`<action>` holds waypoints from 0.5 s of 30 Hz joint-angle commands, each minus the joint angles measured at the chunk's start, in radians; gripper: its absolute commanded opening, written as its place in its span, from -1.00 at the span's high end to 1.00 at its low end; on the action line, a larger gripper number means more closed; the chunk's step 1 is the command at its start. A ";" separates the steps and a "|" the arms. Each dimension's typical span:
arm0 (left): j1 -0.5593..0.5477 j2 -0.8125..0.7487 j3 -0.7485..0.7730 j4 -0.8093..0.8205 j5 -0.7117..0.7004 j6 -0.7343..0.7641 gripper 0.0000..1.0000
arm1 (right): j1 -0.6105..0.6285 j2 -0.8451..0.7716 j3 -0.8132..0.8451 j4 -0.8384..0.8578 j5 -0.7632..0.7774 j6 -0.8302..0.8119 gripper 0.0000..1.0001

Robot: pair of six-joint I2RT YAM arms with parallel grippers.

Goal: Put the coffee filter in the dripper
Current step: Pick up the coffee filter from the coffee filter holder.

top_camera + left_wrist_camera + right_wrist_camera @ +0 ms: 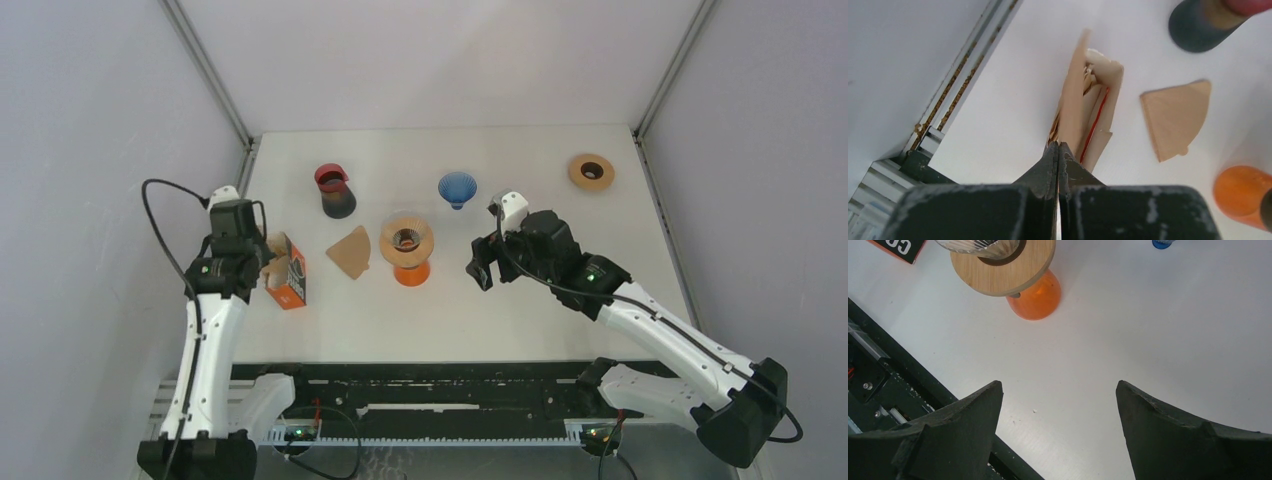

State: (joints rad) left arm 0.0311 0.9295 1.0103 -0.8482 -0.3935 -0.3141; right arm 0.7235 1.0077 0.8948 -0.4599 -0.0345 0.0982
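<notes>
Coffee filter [352,253] lies flat on the table [520,330], just beside the dripper [407,238], at its 9 o'clock. Your left gripper [1058,150] has its jaws pressed together at the open top of the orange box [289,280], at 9 o'clock of the filter; you cannot tell if paper is between them. Your right gripper [1059,386] hangs wide open at 3 o'clock of the dripper.

Bare table [450,320] separates right claw [1059,385] from dripper [407,240]; filter box [287,275] crowds left claw [1058,147].
</notes>
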 commanded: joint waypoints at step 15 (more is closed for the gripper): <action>0.051 -0.290 0.029 0.218 0.232 -0.205 0.99 | 0.042 -0.078 0.036 0.043 0.010 -0.014 -0.88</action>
State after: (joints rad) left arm 0.0753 0.6601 1.0103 -0.7269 -0.2890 -0.4515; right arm 0.7502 0.9668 0.8951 -0.4618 -0.0273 0.0982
